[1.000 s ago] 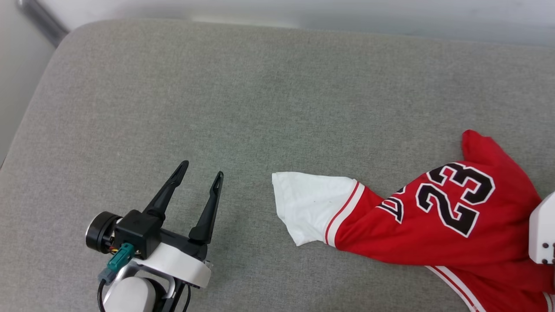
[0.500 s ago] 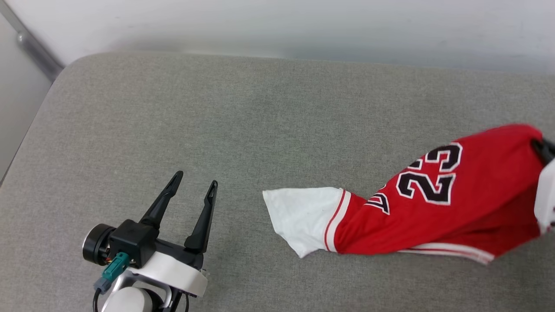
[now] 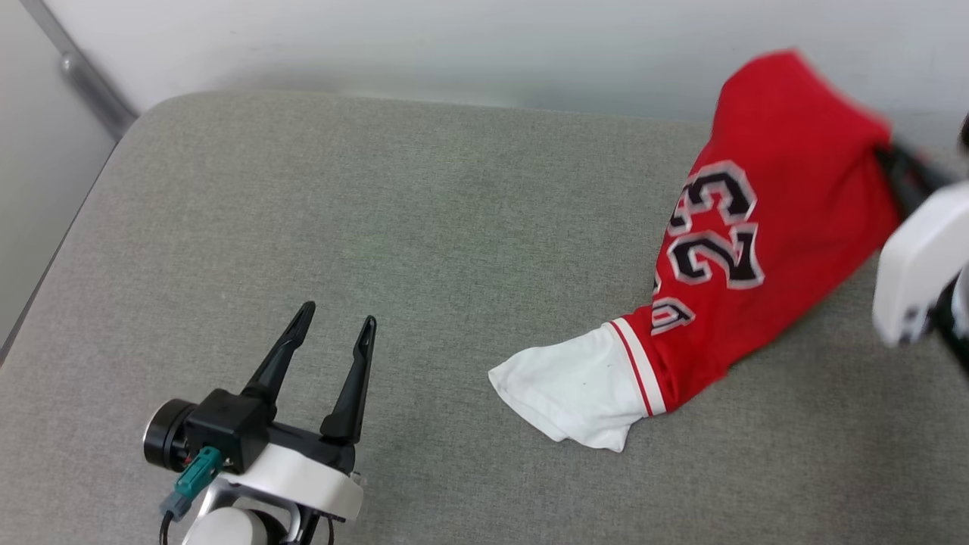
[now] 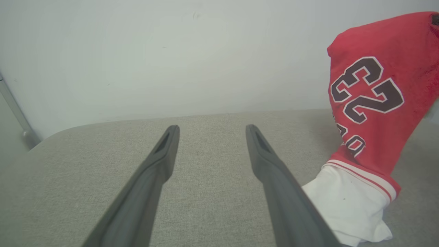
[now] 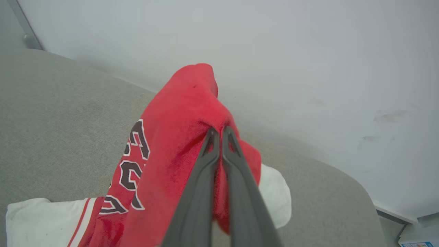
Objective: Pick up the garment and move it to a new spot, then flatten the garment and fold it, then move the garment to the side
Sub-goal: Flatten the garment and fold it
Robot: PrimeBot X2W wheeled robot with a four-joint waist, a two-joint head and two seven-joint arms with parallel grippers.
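The garment, a red jersey with black number 23 and white sleeves, hangs lifted at the right of the grey cushion. My right gripper is shut on its red cloth near the top, seen blurred in the head view as the right gripper. One white sleeve still trails on the cushion. The garment also rises at the right of the left wrist view. My left gripper stands open over bare cushion at the lower left, well apart from the sleeve, nothing between its fingers.
A grey fabric cushion spans the scene, its rounded far edge against a pale wall. A grey metal bar runs down the far left corner. The cushion's right end drops off near the wall.
My right gripper has raised the garment up and toward the far wall, swinging the body upright. The white sleeve has dragged slightly right. The head camera has shifted. The left arm stays put.
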